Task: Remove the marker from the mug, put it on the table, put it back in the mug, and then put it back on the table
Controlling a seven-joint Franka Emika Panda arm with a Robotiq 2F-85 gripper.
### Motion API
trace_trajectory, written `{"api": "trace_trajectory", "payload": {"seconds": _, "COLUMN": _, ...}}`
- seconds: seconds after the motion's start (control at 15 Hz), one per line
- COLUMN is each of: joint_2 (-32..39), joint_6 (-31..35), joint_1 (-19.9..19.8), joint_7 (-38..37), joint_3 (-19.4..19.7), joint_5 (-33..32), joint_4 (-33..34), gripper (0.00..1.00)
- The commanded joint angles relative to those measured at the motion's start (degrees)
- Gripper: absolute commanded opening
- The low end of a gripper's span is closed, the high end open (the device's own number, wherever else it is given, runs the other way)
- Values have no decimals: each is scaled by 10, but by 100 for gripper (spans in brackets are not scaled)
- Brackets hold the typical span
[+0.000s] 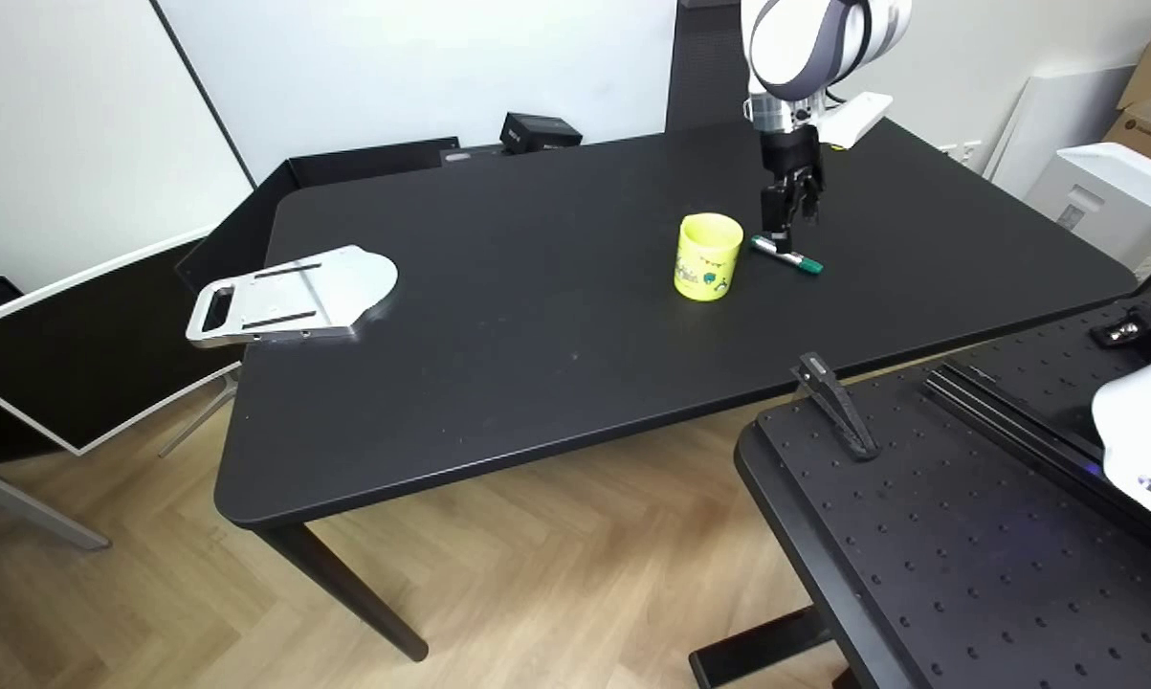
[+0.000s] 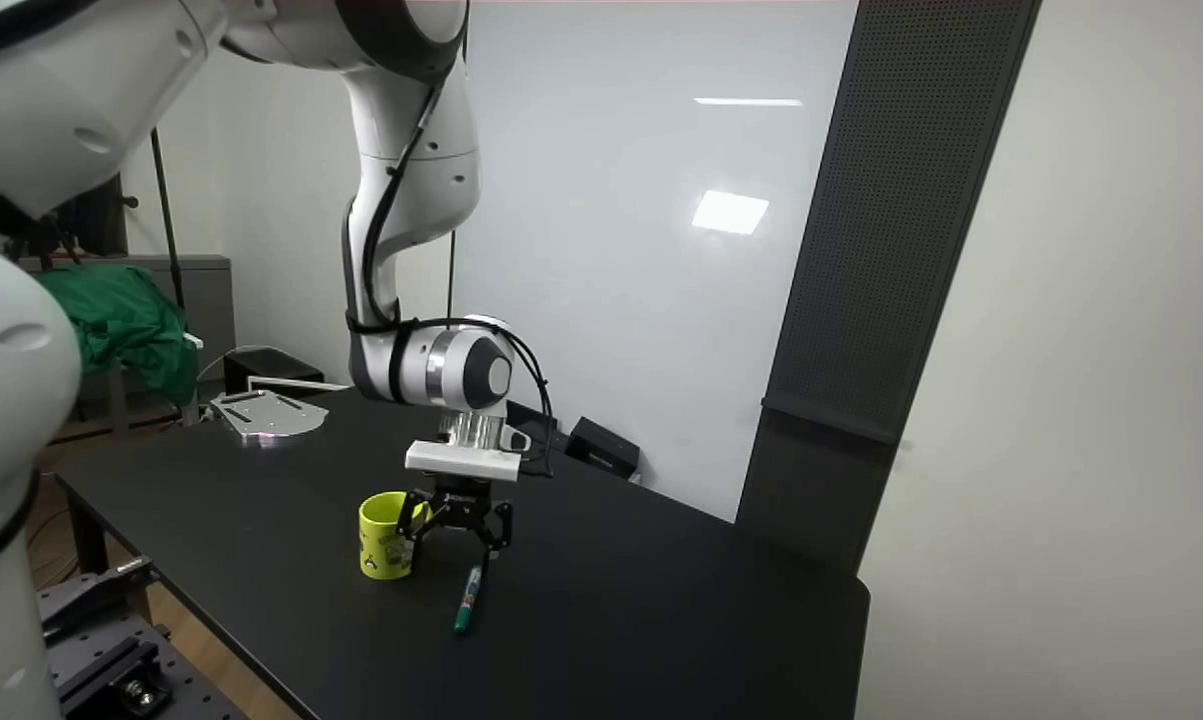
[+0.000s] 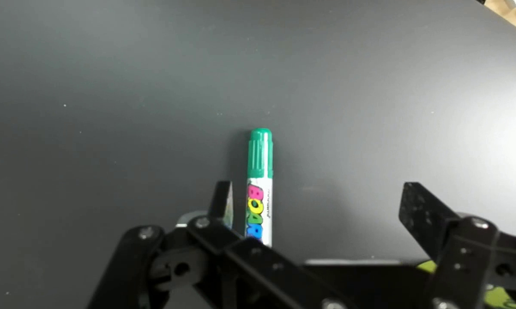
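1. Green-capped board marker (image 3: 260, 188): lying flat on the table (image 1: 498, 335), outside and just beside the yellow-green mug (image 1: 705, 260).
2. Gripper (image 3: 320, 206): fingers (image 3: 219, 204) well apart, holding nothing.
3. Key relation, wrist view: marker appears between the fingers, nearer one, long axis across their closing direction; a grasp, if next, should need little turning.

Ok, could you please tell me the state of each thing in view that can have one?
marker: capped, lying on the table, out of the mug.
mug: upright on the table, near the marker.
jaws: open, not closed on the marker; whether they touch it cannot be told.
silvery-white plate: lying at the table's edge, appearing to jut past it.
cardboard box: partly out of frame, flap raised.
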State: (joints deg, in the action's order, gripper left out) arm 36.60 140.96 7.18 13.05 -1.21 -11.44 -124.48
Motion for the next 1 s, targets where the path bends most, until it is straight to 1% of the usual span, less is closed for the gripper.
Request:
{"api": "trace_trajectory", "payload": {"seconds": 0.0, "joint_2": 2, "joint_6": 24, "joint_1": -8, "joint_7": -24, "joint_3": 5, "joint_5": -13, "joint_4": -18, "gripper": 100}}
{"api": "trace_trajectory", "payload": {"seconds": 0.4, "joint_2": 3, "joint_6": 40, "joint_1": -11, "joint_7": -34, "joint_3": 24, "joint_5": -14, "joint_4": -47, "gripper": 100}}
{"api": "trace_trajectory", "payload": {"seconds": 0.93, "joint_2": 15, "joint_6": 163, "joint_1": -17, "joint_7": -41, "joint_3": 40, "joint_5": -11, "joint_4": -81, "gripper": 100}}
